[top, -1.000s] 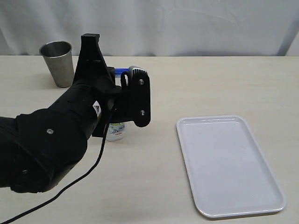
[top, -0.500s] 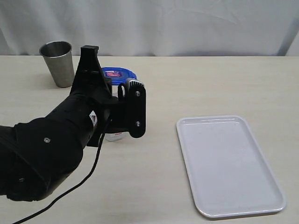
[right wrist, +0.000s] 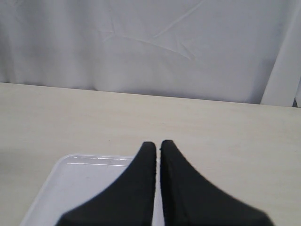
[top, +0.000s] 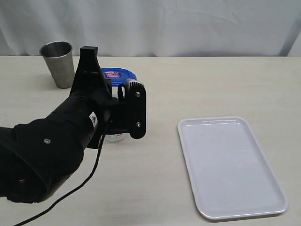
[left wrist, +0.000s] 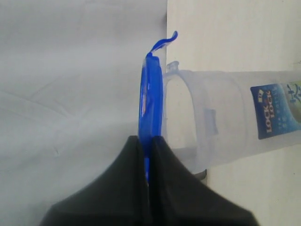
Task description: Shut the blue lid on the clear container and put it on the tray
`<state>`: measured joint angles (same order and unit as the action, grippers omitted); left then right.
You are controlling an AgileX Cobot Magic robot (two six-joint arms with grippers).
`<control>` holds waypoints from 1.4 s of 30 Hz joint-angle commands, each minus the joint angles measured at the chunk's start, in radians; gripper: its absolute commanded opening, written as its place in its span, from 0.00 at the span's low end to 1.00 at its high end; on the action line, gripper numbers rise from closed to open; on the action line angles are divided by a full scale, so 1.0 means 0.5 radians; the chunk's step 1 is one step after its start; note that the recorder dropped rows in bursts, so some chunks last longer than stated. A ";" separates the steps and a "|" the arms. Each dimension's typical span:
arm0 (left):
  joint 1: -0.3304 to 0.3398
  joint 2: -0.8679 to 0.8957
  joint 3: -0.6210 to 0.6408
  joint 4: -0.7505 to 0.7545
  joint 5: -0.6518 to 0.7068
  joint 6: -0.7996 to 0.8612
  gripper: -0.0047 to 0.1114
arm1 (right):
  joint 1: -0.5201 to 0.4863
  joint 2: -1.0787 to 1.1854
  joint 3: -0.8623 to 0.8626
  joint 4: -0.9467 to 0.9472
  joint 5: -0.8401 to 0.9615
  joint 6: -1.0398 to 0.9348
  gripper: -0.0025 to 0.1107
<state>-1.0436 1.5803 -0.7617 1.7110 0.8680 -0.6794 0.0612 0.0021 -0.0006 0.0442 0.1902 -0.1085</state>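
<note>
Two tools are in view, and only one is loaded. The left tool (left wrist: pixel 146 141) is clenched on the edge of the blue lid (left wrist: pixel 150 108), which is held level over the mouth of the clear container (left wrist: pixel 225 127). The lid is seen just beside the rim in the left wrist view. Whether it already touches cannot be told.

The container is stood upright on the counter (top: pixel 211 84), left of centre and well apart from the tray (top: pixel 230 165). Most of it is hidden behind the left arm (top: pixel 51 146) in the exterior view.

For the step in hand, it is judged that the lid should be squared to the rim and lowered straight down. A tall, narrow container is likely to be tipped by any sideways push. The pinched edge is where seating may be blocked, since the jaws lie between lid and rim there. One flap (left wrist: pixel 164 42) is curled outward at the far edge, and it should be kept outside the rim as the lid is pressed home.

The right tool (right wrist: pixel 157 143) is closed on nothing and is held above a corner of the tray. It could be used to steady the container.

A steel cup (top: pixel 58 63) is stood near the container but apart from it, close to the left arm, and it could be struck if that arm is swung wide. No obstacle is seen on the counter between container and tray.
</note>
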 commanded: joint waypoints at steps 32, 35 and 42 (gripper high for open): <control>-0.006 -0.014 0.007 -0.176 -0.035 0.096 0.04 | 0.001 -0.004 0.001 -0.007 -0.012 -0.007 0.06; -0.006 -0.014 0.007 -0.211 -0.027 0.104 0.04 | 0.001 -0.004 0.001 -0.007 -0.012 -0.007 0.06; -0.006 -0.014 0.007 -0.262 -0.050 0.116 0.04 | 0.001 -0.004 0.001 -0.007 -0.012 -0.007 0.06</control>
<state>-1.0436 1.5803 -0.7617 1.6031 0.8552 -0.6233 0.0612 0.0021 -0.0006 0.0442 0.1902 -0.1085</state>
